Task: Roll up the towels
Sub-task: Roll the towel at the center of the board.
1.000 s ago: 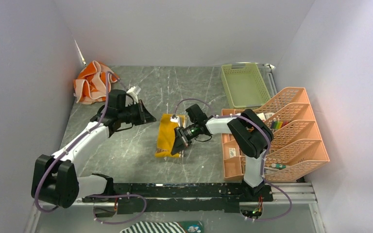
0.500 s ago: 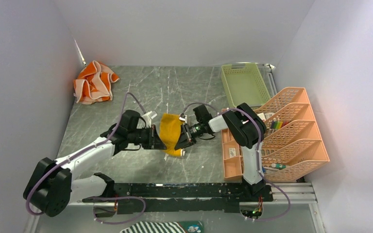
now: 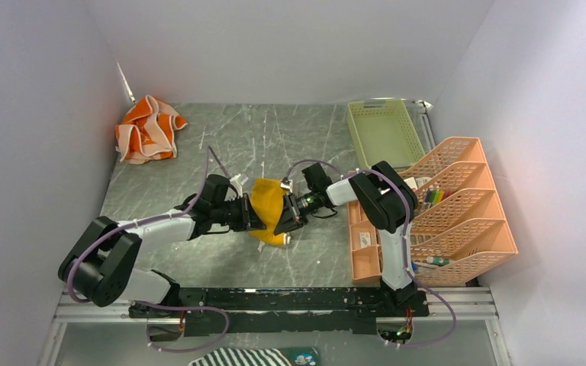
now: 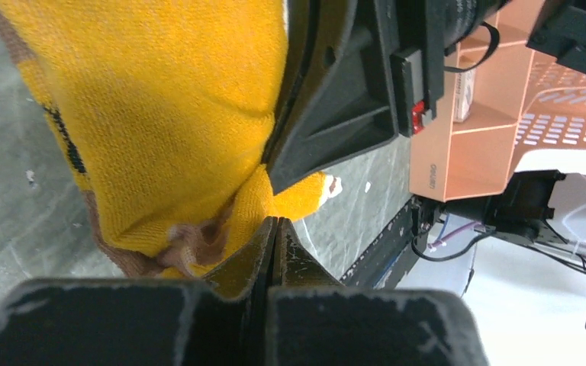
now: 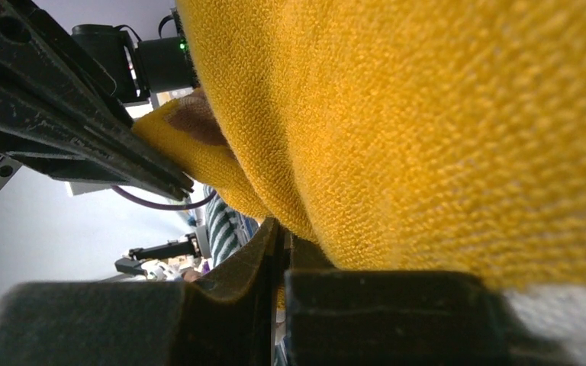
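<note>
1. Top external view: the mustard-yellow towel sits mid-table, bunched into a hump between the two claws. Its near end droops toward the table; I cannot tell whether it touches.
2. The left claw presses in from the towel's left side. In the left wrist view its fingers are pinched together with a fold of yellow cloth caught between the tips.
3. The right claw meets the towel from the right, almost nose to nose with the left one. In its wrist view the jaws are closed on a thin edge of the cloth, and the rest billows over them.
4. My read: this is the set-up for rolling the yellow towel. It is gathered and gripped on both sides, but no roll shows yet.
5. Next, I judge, the cloth needs spreading flat: the claws drawing apart to pull it taut, then laying it down so that one edge can be turned over.
6. The orange towel lies crumpled in the far-left corner, well apart and not yet rolled.
7. A peach rack stands just right of the right arm, so clearance there looks tight.
</note>
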You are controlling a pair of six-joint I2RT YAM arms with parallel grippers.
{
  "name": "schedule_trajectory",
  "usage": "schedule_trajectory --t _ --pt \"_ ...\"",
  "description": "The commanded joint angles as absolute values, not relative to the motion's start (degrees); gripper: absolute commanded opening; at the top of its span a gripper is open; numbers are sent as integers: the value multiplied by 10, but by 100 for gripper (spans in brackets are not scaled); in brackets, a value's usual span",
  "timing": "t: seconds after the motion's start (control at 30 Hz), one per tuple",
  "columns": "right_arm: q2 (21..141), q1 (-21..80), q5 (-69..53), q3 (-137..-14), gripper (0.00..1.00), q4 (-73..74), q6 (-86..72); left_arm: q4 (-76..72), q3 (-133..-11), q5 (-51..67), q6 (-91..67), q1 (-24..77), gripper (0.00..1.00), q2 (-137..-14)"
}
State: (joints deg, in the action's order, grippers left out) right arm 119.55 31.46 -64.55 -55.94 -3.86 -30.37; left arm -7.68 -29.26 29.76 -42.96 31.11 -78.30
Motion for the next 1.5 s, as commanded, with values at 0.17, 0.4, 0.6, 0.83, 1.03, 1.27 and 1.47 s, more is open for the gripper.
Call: schedule_trajectory --t 0.17,0.4,0.6,0.83,1.03,1.27,1.47 --pt "1204 311 -615 -570 0 2 -264 -77 -256 205 -439 314 7 -780" --pt "1164 313 -530 -614 23 67 -208 -98 -223 158 -443 314 7 -786" --pt "980 369 -322 -601 47 57 -132 -120 -229 165 -437 314 7 -819" --pt "802 495 -166 -422 57 -125 49 -87 -268 167 -397 314 7 -860" --pt "769 520 -240 -323 57 -195 159 -45 -297 159 -376 314 7 -878" --pt "812 527 -269 -299 55 -210 248 -30 -305 168 -374 308 7 -885" --pt "853 547 -228 -304 54 -251 277 -29 -304 181 -372 304 7 -889"
